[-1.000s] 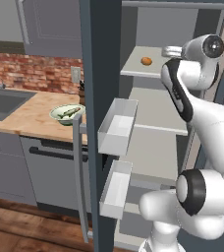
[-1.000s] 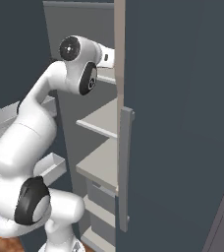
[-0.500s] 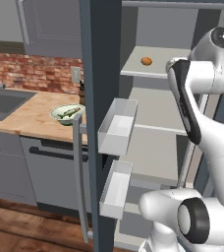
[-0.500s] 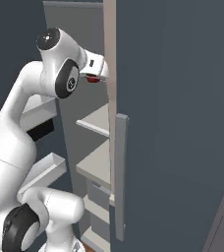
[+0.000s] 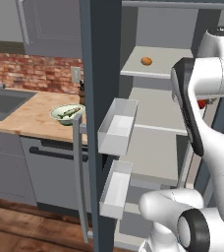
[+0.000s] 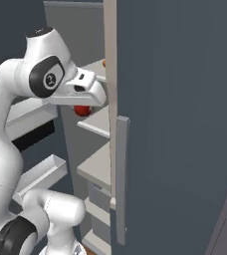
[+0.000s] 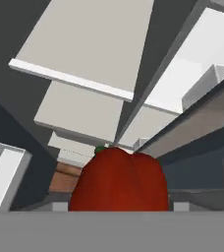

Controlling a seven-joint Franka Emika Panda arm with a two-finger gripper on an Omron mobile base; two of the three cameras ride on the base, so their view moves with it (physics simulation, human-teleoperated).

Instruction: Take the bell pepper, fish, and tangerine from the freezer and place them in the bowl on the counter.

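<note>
My gripper (image 6: 83, 105) is shut on the glossy red bell pepper (image 7: 118, 181), held in the air just in front of the freezer (image 5: 100, 74) shelves; the pepper (image 6: 81, 110) hangs under the white hand, and a red sliver of it (image 5: 202, 104) peeks from behind the arm. The orange tangerine (image 5: 146, 61) rests on an upper freezer shelf. The grey-green fish (image 5: 69, 112) lies in the pale bowl (image 5: 55, 116) on the tan counter (image 5: 30, 115), left of the open freezer door.
Two white door bins (image 5: 117, 126) (image 5: 115, 189) jut from the open slate-blue door, whose long handle (image 5: 78, 182) hangs toward the counter. A sink (image 5: 6, 101) sits at far left. The other door's edge (image 6: 116, 149) stands close to the right of the hand.
The arm has drawn back from the upper shelf and the hand has come lower and outward, still carrying the bell pepper. The tangerine and fish have stayed where they were.
</note>
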